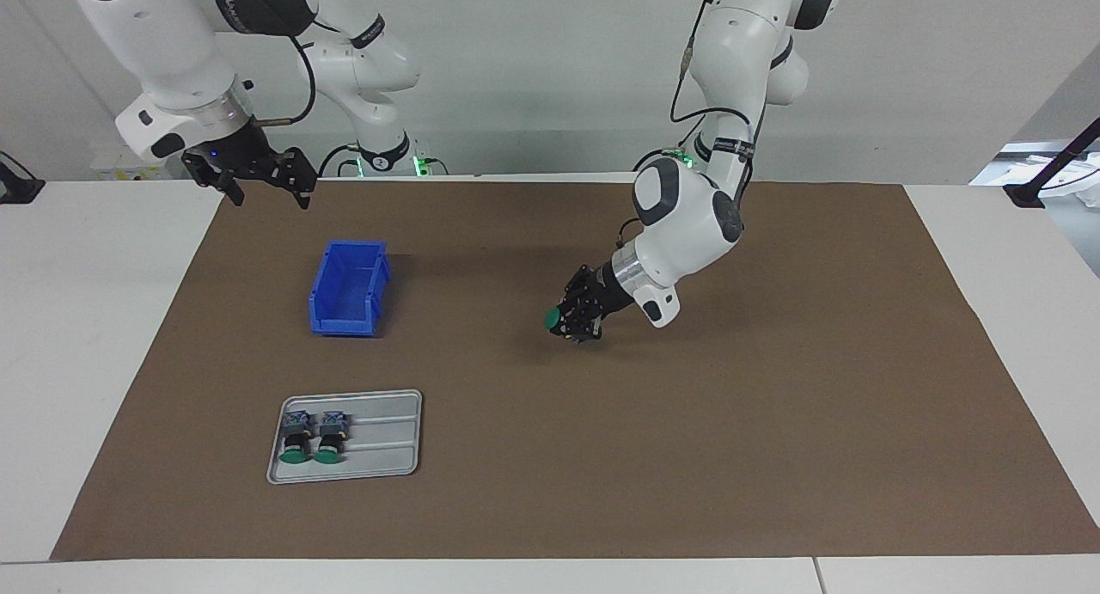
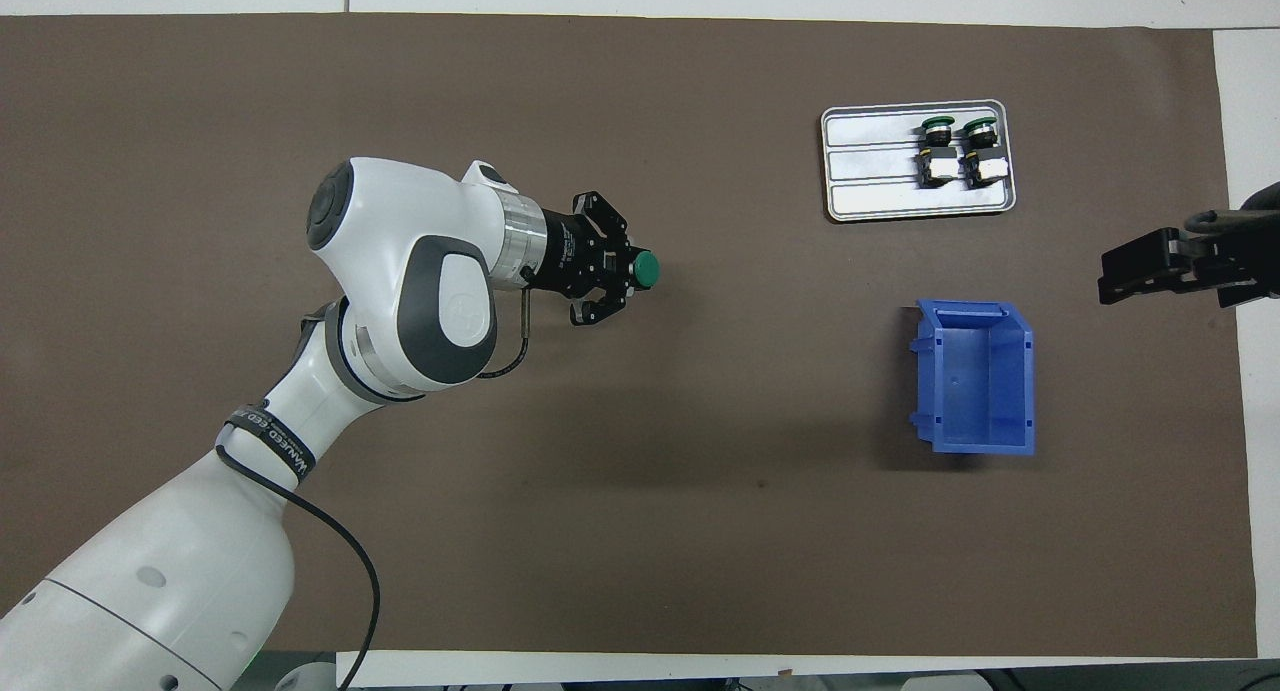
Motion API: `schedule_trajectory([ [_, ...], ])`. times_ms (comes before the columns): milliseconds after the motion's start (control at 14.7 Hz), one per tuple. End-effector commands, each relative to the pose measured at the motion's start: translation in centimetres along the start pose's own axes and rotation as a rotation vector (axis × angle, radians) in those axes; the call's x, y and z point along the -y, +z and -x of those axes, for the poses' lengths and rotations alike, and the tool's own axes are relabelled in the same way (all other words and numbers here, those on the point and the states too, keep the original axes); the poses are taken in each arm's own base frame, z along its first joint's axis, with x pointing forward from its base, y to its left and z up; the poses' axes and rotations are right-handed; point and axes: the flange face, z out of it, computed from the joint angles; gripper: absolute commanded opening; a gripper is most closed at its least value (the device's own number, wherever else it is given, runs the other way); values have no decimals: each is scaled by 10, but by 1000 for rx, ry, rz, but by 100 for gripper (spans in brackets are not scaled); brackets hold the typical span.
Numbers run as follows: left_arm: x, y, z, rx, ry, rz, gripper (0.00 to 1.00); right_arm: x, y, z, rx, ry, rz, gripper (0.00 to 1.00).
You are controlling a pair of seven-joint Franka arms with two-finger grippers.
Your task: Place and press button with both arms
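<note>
The right hand waits up in the air about midway between the robots' edge of the worktop and the far edge, at the right arm's end; its fingers stand apart and hold nothing. A little nearer the robots on that end sits the blue bin, which looks empty.

Over the middle of the mat, the left hand is tilted low and clamped on the button, whose green cap points toward the right arm's end. From the facing view the button seems to hang clear of the mat.

Farthest from the robots, the tray carries two more buttons side by side, caps pointing away from the robots.

So, as a judgement: one button has been taken up and carried to the centre, but it is not yet placed. Left to do are setting it firmly down, and bringing the right hand over to press the cap. The pressing has not begun.
</note>
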Motion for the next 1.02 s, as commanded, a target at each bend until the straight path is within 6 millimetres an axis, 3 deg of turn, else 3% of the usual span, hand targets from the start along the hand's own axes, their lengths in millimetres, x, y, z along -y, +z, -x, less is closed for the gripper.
schedule_trajectory([
  [0,15,-13,-18,70,7,45,12,-4,1,6,-9,-10,5,99],
  [478,33,-12,-59,220,-23,134,13,-3,1,6,-9,-12,5,99],
  [750,32,-23,-92,299,-66,82,13,-3,1,6,-9,-12,5,99],
  [955,46,-22,-118,378,-47,110,13,-4,1,6,-9,-10,5,99],
])
